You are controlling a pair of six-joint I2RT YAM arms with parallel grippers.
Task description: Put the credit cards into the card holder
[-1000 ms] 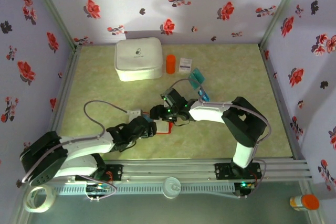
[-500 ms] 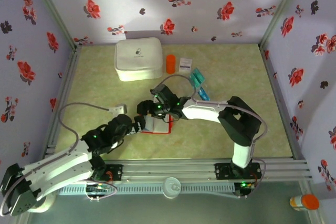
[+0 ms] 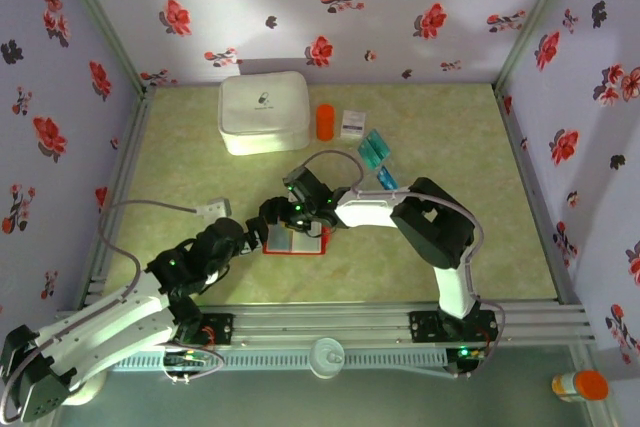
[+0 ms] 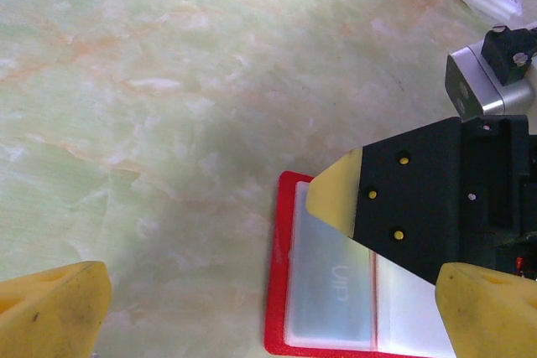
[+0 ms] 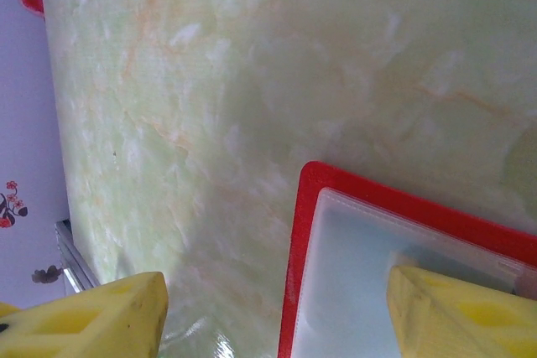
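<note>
Red card holder (image 3: 297, 240) lies open on the table (image 3: 190, 162). My left gripper (image 4: 268, 291) has backed off it, fingers wide apart. My right gripper (image 5: 277, 291), also apart, has slid over its edge. The credit cards (image 3: 373, 152) lie farther back, not yet loaded.

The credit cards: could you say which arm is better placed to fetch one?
Right, probably: the credit cards lie on its side of the card holder, beside its forearm.
</note>
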